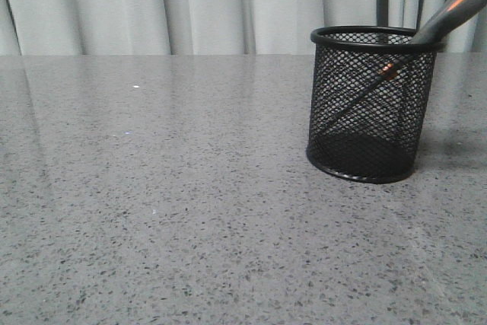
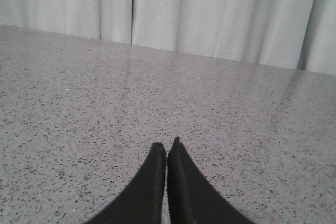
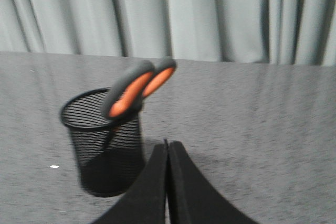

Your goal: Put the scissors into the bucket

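The black mesh bucket (image 1: pixel 371 104) stands upright on the grey table at the right. The scissors (image 1: pixel 449 7) stand in it blades down, leaning right, with the grey and orange handles over the rim and the orange rivet showing through the mesh. The right wrist view shows the bucket (image 3: pixel 105 140) with the scissors' handles (image 3: pixel 137 85) sticking out. My right gripper (image 3: pixel 167 144) is shut and empty, beside the bucket and apart from it. My left gripper (image 2: pixel 167 143) is shut and empty over bare table. Neither gripper shows in the front view.
The grey speckled table (image 1: pixel 167 188) stretches to the left and in front of the bucket. Pale curtains (image 1: pixel 190 5) hang behind the table's far edge.
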Available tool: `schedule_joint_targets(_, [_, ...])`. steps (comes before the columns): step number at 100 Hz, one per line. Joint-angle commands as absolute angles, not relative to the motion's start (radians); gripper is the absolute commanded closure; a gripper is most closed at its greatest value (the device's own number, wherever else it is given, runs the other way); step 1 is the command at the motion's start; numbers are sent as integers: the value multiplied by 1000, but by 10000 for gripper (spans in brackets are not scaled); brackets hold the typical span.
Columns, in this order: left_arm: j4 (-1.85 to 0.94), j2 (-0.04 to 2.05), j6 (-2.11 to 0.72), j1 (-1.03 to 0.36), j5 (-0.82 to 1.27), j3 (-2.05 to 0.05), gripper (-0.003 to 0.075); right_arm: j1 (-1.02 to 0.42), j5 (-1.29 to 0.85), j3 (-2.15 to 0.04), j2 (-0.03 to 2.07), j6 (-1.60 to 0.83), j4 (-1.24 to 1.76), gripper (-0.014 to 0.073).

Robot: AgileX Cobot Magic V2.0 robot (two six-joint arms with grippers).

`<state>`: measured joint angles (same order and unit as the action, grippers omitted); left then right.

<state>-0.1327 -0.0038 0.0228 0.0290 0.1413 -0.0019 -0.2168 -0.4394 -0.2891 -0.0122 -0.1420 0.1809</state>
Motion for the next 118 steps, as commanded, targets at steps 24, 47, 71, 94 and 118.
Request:
schedule_joint_targets(24, [-143,-29,30,30,69,26,741,-65,-97,-41,-34,-142,93,659])
schedule_joint_targets(47, [-143,-29,30,30,69,26,741,-52,-68,29,-34,-142,66,659])
schedule_joint_targets(71, [-143,-29,30,30,69,26,741,-52,-91,29,-34,-142,39,659])
schedule_joint_targets(94, [-143,-29,30,30,69,26,741,-52,-91,29,-34,-142,39,659])
schedule_joint_targets(118, [-143,-29,30,30,69,26,741,-52,-91,29,-34,-142,39,659])
